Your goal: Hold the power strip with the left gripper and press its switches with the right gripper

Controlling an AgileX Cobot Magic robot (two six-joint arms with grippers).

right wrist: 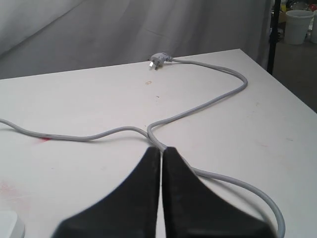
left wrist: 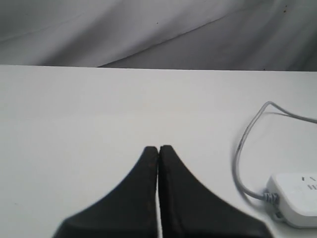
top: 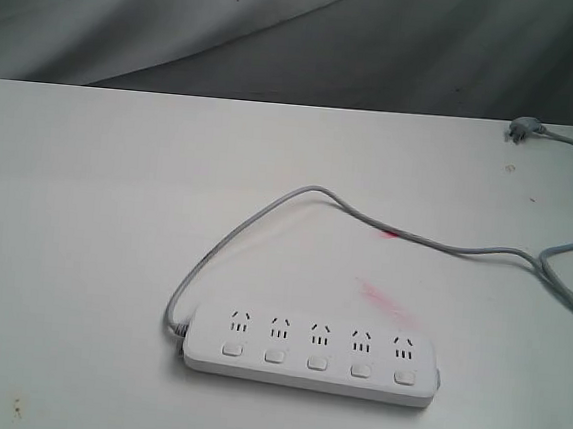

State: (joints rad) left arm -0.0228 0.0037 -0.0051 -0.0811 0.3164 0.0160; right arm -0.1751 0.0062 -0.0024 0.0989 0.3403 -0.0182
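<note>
The white power strip point(top: 310, 354) lies flat near the table's front, with five socket groups and a row of five switches point(top: 318, 362) below them. One end of it shows in the left wrist view as the power strip point(left wrist: 296, 197). Its grey cord point(top: 298, 197) leaves the left end, loops back and runs right to the plug point(top: 522, 130). Neither arm appears in the exterior view. My left gripper point(left wrist: 158, 148) is shut and empty above bare table, apart from the strip. My right gripper point(right wrist: 162, 150) is shut with nothing in it, above the cord point(right wrist: 208, 101).
The white table point(top: 85, 217) has pink smears point(top: 385, 298) beside the strip. Grey cloth point(top: 282, 33) hangs behind the far edge. The right wrist view shows the table's edge point(right wrist: 277, 82), a dark post point(right wrist: 272, 34) and a white bucket point(right wrist: 299, 26) beyond it.
</note>
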